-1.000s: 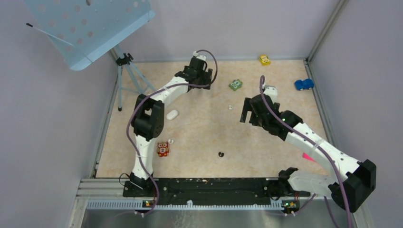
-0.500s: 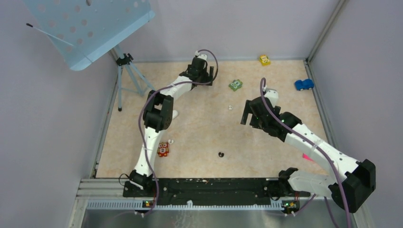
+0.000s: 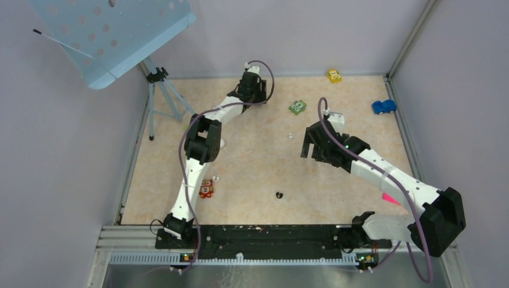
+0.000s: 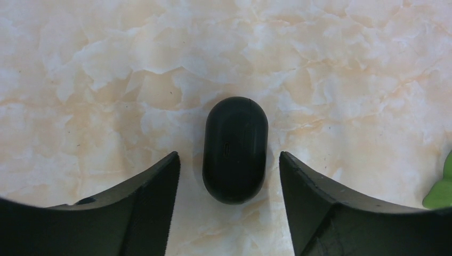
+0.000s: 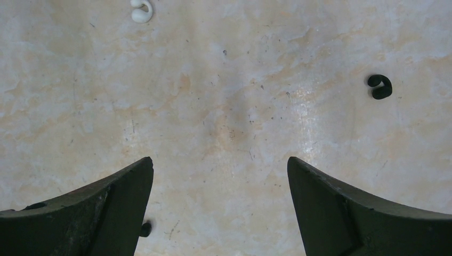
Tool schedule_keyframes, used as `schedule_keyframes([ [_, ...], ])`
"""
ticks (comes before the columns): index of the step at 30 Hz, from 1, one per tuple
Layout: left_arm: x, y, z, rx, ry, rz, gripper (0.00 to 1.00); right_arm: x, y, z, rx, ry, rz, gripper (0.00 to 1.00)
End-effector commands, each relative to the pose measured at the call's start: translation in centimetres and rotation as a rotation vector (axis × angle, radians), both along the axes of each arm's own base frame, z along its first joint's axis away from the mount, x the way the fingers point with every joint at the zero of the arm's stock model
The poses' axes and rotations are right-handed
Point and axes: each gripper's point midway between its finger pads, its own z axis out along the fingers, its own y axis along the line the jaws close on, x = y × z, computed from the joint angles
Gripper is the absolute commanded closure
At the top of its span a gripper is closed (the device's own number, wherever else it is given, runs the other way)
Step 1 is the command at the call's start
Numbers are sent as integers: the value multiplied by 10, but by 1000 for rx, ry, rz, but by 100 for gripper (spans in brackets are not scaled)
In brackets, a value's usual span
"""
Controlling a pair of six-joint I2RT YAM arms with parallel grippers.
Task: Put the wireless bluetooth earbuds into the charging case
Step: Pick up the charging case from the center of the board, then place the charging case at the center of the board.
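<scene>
The left gripper [image 4: 228, 156] hangs low over the far part of the beige marble-patterned tabletop [image 4: 106, 64]. Its two dark fingers straddle a black pill-shaped plastic charging case [image 4: 235, 150]. The case lies flat and closed, lengthwise between the fingers. A sliver of bare table shows on each side, so the jaws stand apart and grip nothing. A scrap of something green [image 4: 440, 189] shows at the right edge of that wrist view (too little of it to name).

The right gripper [image 5: 219, 160] hovers above the middle of the table with its jaws spread wide and empty. Ahead of it in its wrist view lie a tiny white hooked earbud [image 5: 141, 10], up and to the left, and a tiny black hooked earbud [image 5: 379, 87], off to the right. Both rest on the table, well apart from each other and from the case. From above, a second white bud [image 3: 215, 177] lies just beside a small orange toy figure [image 3: 206, 188] near the left arm. A green toy block [image 3: 297, 107], a yellow toy car [image 3: 334, 75] and a blue toy car [image 3: 383, 107] sit toward the far side.
</scene>
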Motion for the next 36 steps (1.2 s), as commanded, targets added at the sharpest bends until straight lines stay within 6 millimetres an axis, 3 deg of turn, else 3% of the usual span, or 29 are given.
schedule_keyframes([
  [1,7,-2,4,-32,-19,9,33,11,6,21,28,-55,-15,7],
  [10,0,-14,15,40,-70,-90,63,9,10,23,58,-48,-17,7],
  [14,-14,-16,34,71,-81,-114,67,9,14,27,84,-56,-5,8],
  [16,-30,-19,56,53,-69,-140,63,8,15,29,98,-60,-5,8],
  [20,-85,-22,72,-35,43,-203,62,3,16,31,134,-75,6,8],
  [28,-233,-22,86,-138,255,-307,61,-7,7,38,134,-104,34,8],
  [32,-300,-32,75,-130,304,-337,61,-12,0,38,137,-117,10,8],
  [36,-346,-47,62,-125,303,-352,63,-21,-14,32,139,-107,-65,8],
])
